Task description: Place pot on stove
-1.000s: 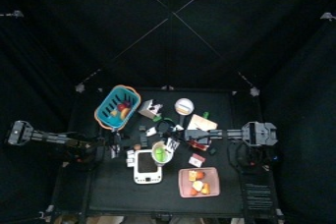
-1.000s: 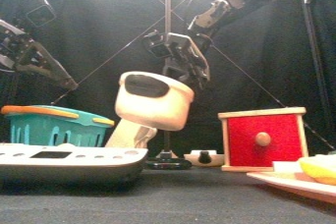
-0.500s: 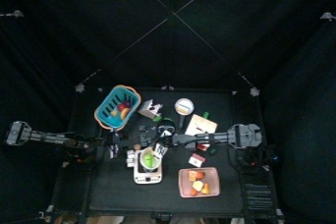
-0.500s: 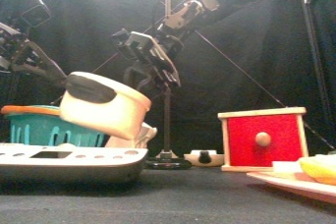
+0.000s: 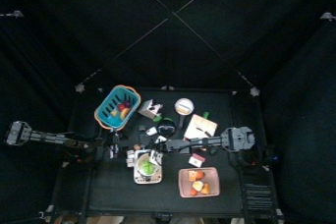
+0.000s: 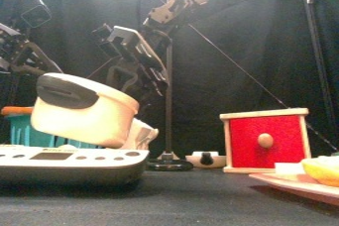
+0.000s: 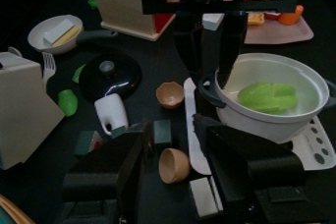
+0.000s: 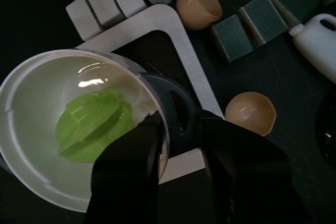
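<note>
The right gripper [image 8: 178,135] pinches the rim of the white pot [image 8: 92,125], which hangs tilted just below it over the white stove [image 6: 66,161] on the table [image 6: 199,195]. Something green [image 8: 94,125] lies inside the pot. The left gripper [image 7: 151,159] hovers beside the stove; I cannot tell its jaws

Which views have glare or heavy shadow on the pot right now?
Right wrist view: bright glare on the pot rim, the right gripper a dark blur in front. Left wrist view: pot evenly lit, foreground jaws in shadow. Front view: backlight flares behind the arms; the stove front is dim.
</note>
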You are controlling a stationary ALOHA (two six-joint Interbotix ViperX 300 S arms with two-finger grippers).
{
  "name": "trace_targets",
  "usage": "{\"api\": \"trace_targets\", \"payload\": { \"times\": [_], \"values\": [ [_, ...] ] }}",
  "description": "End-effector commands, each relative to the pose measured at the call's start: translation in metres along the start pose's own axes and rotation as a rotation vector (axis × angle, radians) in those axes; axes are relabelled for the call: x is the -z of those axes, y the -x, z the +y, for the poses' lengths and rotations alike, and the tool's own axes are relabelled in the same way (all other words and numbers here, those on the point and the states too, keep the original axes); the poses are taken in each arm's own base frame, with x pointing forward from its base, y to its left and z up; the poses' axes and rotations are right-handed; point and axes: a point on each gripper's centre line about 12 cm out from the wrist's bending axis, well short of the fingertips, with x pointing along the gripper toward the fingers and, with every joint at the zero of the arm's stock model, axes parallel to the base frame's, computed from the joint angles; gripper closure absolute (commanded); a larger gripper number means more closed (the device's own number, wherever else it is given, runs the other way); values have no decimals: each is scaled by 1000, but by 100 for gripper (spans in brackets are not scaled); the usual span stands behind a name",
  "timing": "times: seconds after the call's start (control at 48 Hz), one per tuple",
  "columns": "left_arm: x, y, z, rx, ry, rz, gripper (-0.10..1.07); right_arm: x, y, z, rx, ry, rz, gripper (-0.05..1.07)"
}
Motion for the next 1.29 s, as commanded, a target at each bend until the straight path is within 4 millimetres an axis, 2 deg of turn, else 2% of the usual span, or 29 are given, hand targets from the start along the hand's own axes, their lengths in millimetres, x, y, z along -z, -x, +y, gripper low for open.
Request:
{"api": "trace_targets", "payload": {
  "times": [0.0, 0.271, 0.625, 1.104, 1.271],
  "values": [
    [-5, 0, 1, -4, 4, -12, 18, -16, 18, 2, -13, -6, -52, 50],
    [-5, 0, 1, -4, 4, -12, 18, -14, 12, 0, -9, -11, -37, 48],
    [-5, 0, 1, -3, 4, -11, 18, -16, 13, 0, -6, -4, -45, 27],
    [-5, 0, 1, -3, 4, -11, 18, -18, 20, -1, 4, 13, -51, 26],
    [-4, -1, 1, -4, -1, -10, 18, -22, 36, -2, 6, 32, -76, 26]
  ]
}}
